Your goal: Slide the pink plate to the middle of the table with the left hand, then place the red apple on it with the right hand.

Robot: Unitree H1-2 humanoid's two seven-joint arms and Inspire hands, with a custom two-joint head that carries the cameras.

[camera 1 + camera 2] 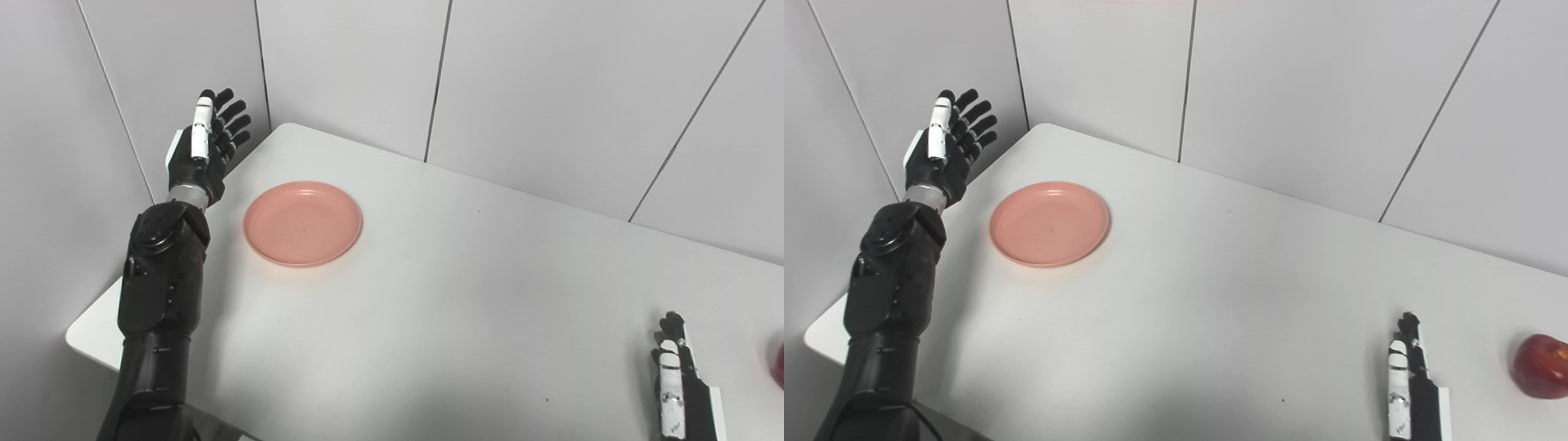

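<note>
White table [465,294] set in a corner of grey wall panels [551,92]. The pink plate [302,223] lies flat and empty on the table's left part, near the far corner. The left hand [205,147] is raised beside the table's left edge, just left of the plate and not touching it, fingers spread apart and holding nothing. The right hand [1412,380] rests low at the right, edge-on, fingers extended together and empty. The red apple [1541,365] sits on the table near the right hand, apart from it
</note>
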